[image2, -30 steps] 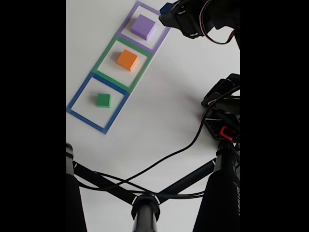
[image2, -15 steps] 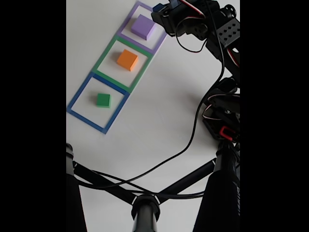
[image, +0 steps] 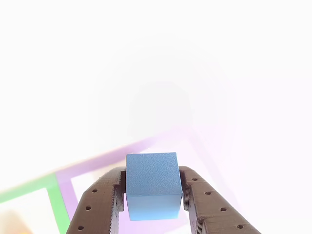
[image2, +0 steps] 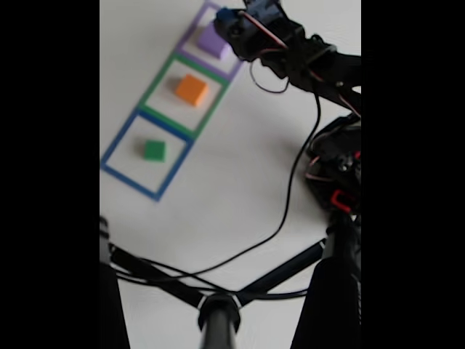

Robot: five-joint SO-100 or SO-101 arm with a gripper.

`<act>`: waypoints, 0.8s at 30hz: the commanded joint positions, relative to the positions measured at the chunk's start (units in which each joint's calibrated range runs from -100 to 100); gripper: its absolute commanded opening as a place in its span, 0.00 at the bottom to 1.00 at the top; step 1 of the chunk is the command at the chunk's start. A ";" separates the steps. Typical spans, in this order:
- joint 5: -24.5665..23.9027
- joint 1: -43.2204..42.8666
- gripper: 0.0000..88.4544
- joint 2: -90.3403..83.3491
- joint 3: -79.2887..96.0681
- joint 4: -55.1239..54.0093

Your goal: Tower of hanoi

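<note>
Blue cube (image: 153,185): matte, fine-grained faces, square-edged, clamped between the brown perforated fingers (image: 100,207) of the pincer (image: 152,207), above the purple outline (image2: 211,40). Orange cube (image2: 191,89) inside the green outline (image2: 161,78); green cube (image2: 154,150) inside the blue outline (image2: 116,142). White worktop (image2: 232,189), smooth.

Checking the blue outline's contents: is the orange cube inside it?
No. In the fixed view the orange cube sits inside the green outline; the green cube is in the blue.
</note>
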 commanded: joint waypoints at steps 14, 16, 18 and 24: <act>0.39 -1.59 0.01 21.71 1.45 -33.37; 0.39 -1.59 0.01 23.89 1.45 -36.04; 0.39 -1.88 0.01 25.67 1.54 -38.39; 0.39 -1.88 0.01 29.46 1.27 -42.36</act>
